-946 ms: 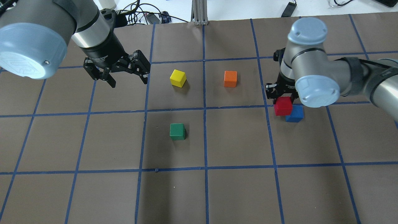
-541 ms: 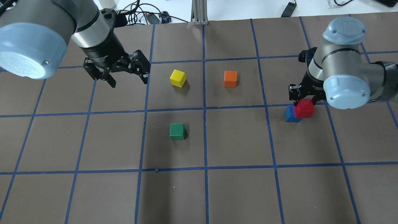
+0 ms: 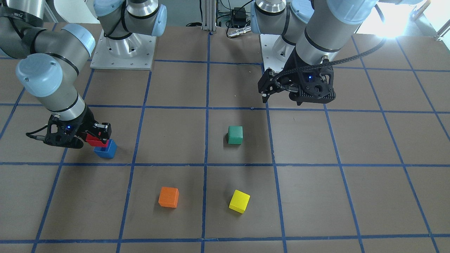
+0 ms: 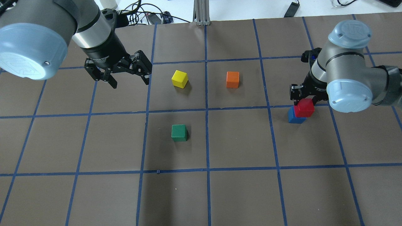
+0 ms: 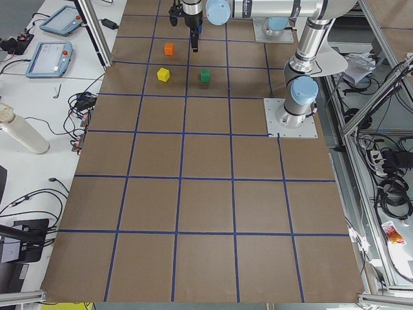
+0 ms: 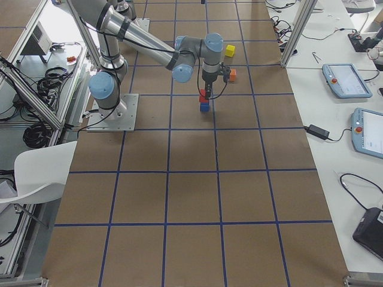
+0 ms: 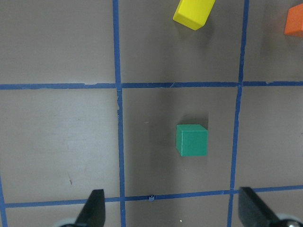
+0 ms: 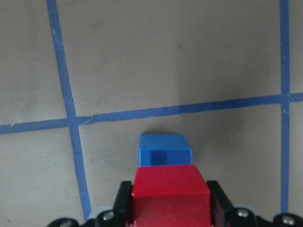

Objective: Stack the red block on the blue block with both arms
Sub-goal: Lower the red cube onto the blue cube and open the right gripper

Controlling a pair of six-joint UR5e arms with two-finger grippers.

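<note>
Risk: red block (image 4: 306,107) may tip off blue block (image 4: 293,117) if released off-centre.
Right gripper (image 8: 169,204): clamped on red block.
Left gripper (image 4: 129,82): spread wide, empty.

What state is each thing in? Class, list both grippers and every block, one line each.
left gripper: open, empty, above the table
right gripper: shut on the red block
red block: gripped, over the blue block but offset; contact unclear
blue block: on the table, partly under the red block
green block: on the table, free
yellow block: on the table, free
orange block: on the table, free
</note>
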